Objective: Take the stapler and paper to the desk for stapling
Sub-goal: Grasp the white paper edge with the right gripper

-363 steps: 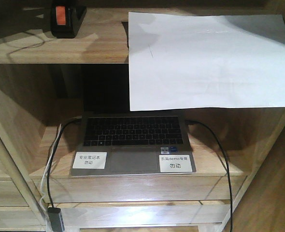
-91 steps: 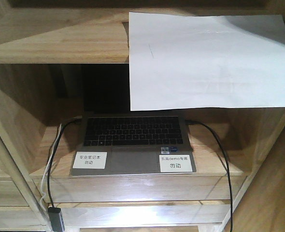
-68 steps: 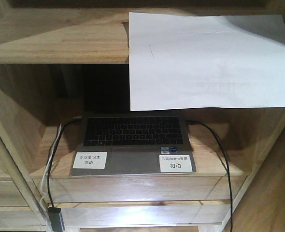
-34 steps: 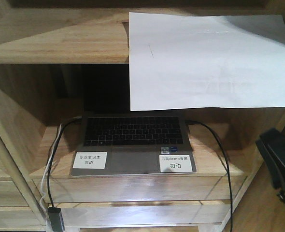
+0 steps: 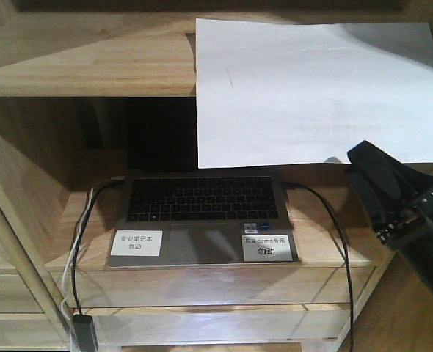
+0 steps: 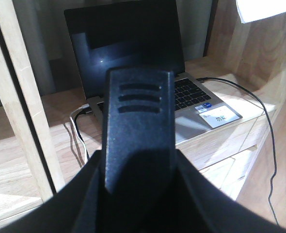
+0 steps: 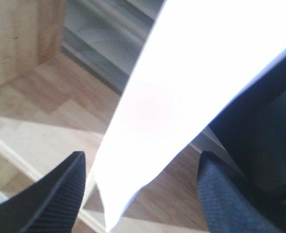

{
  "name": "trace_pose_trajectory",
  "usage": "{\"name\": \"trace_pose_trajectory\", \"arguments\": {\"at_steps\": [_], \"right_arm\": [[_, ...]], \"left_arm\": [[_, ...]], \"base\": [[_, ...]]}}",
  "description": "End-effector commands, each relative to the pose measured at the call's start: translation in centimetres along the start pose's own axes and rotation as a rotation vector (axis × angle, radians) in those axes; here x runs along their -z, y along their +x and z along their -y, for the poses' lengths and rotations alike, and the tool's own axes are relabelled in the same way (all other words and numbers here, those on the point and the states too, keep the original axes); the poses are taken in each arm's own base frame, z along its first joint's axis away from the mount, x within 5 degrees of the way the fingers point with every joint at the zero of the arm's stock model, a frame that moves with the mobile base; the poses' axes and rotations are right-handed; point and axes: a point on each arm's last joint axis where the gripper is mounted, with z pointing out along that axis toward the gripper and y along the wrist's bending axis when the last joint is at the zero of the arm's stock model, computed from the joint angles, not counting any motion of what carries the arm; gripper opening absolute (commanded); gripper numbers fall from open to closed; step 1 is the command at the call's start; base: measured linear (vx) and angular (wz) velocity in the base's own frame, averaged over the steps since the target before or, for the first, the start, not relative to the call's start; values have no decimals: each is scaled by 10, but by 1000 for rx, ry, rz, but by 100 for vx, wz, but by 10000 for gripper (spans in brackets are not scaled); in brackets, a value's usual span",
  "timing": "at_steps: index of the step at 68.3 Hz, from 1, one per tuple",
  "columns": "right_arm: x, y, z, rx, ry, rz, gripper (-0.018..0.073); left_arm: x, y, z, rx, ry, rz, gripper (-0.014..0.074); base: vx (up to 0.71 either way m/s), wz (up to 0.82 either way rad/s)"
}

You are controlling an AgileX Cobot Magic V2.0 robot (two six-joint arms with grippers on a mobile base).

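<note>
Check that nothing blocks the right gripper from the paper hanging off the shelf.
Nothing visible does. The right gripper sits open at the overhanging lower edge of the paper. In the right wrist view, the sheet's corner shows between its fingers with nothing in front of it.

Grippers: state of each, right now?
Left gripper: closed on the black stapler.
Right gripper: open, jaws either side of the paper edge, not gripping it.
</note>
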Motion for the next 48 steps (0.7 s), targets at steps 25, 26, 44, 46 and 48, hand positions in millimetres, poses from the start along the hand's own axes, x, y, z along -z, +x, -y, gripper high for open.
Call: {"name": "trace_pose_trajectory", "arguments": {"at_steps": [25,26,44,46,48], "right_arm": [[-38,-22,-23,3,-231,74,477],[-39,-23,-23,4,-235,76,476],[-42,-26,-30,-25,-280,80,259],[-42,-26,-30,-33,-282,72,208],[-42,-25,-30,-38,-283,65,153]], "left_arm": [[4,-18,1,5,10,128,-6],[4,-18,1,5,10,128,-6],[4,-18,1,5,10,127,-6],[4,-18,1,5,10,127,-6],[4,-18,1,5,10,127,-6]], "base": [[0,0],[0,0],[0,0],[0,0],[0,0]]}}
